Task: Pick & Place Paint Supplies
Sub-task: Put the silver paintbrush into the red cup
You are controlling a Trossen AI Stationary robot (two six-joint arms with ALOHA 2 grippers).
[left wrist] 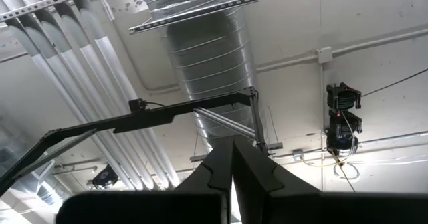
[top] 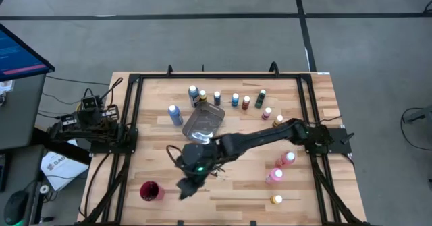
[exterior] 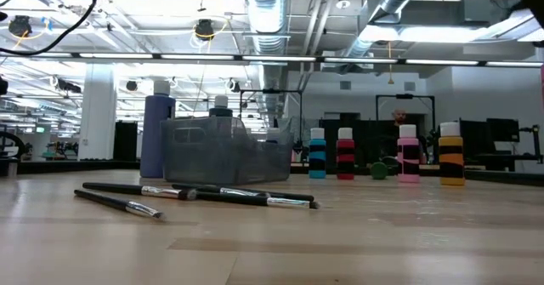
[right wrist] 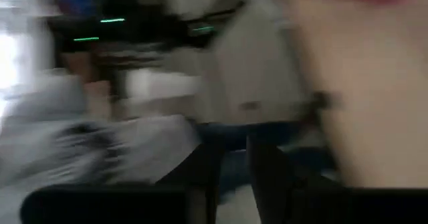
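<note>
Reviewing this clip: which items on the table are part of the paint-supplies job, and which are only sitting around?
Part of the job:
- paint bottles standing in a row at the far edge, more on the right side
- paintbrushes lying on the wood
- right claw, reaching over the near middle

Also part of the job:
- grey tray
- red cup

I'm seeing a red cup (top: 151, 191) on the pale wooden table (top: 324, 118), pink bottles (top: 286, 160), a blue bottle (top: 175, 115), black-banded bottles (exterior: 345, 154), dark paintbrushes (exterior: 212, 193) and a grey translucent tray (top: 203, 123)
</note>
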